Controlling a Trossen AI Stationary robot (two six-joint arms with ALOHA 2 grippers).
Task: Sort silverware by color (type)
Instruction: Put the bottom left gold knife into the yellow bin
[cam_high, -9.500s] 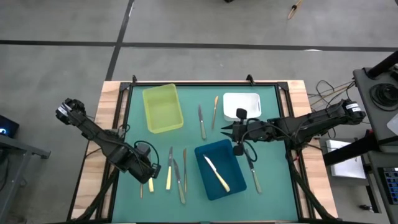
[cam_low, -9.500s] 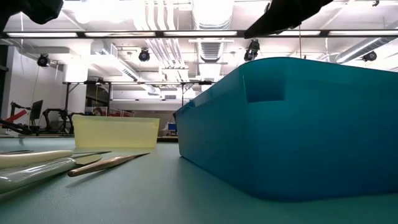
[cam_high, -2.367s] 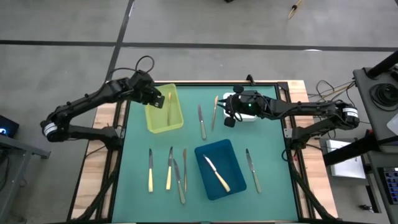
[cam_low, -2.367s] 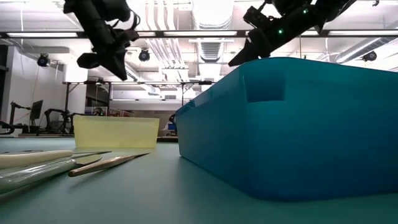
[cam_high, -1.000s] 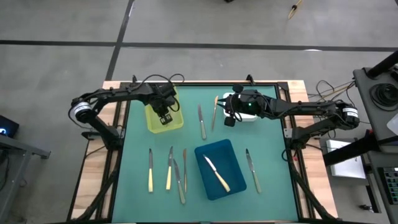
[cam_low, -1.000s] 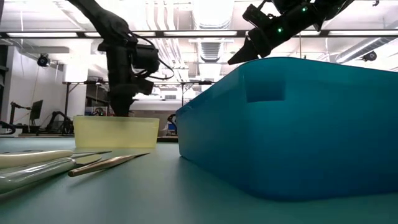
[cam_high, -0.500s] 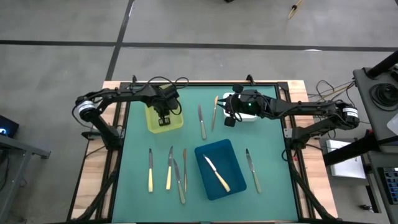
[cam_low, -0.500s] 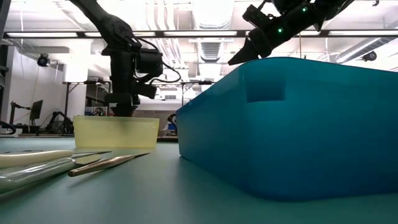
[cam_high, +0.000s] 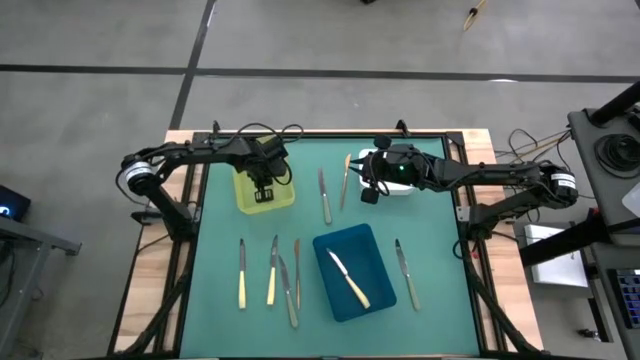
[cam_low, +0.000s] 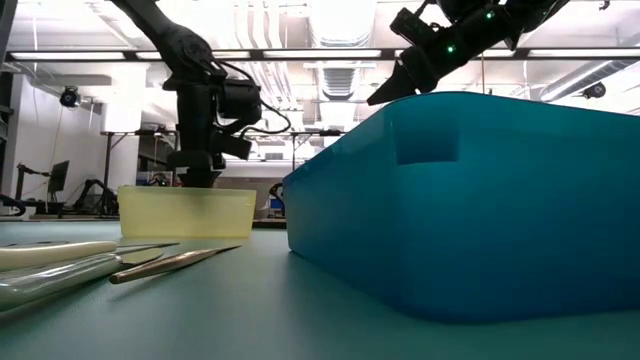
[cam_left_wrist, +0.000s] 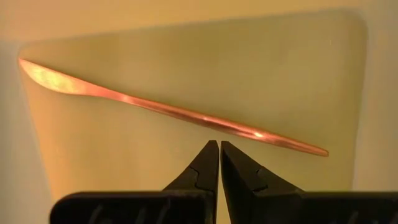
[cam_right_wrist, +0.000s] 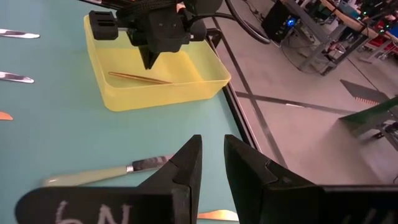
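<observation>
My left gripper (cam_left_wrist: 219, 146) is shut and points down into the yellow tray (cam_high: 243, 160), just above a thin copper knife (cam_left_wrist: 174, 112) that lies flat on the tray floor. They do not touch. My right gripper (cam_right_wrist: 211, 154) hovers by the white tray (cam_high: 398, 165), its fingers slightly open with nothing between them. A cream-handled knife (cam_right_wrist: 106, 174) lies on the mat below it. Several more knives lie on the mat's near left (cam_high: 271, 272), a silver one (cam_high: 324, 195) at the middle, and another (cam_high: 406, 272) right of the blue tray.
The blue tray (cam_high: 370, 245) sits near the middle and holds a cream-handled knife (cam_high: 350, 280); in the low view its wall (cam_low: 470, 200) fills the right half. A cream-and-gold knife (cam_high: 346, 180) lies left of the white tray. Bare green mat lies at the near right corner.
My left gripper has moved from the mat's near left to over the yellow tray while its wrist has straightened a little more upright. The copper knife rests in the tray. My right arm has moved toward the white tray.
</observation>
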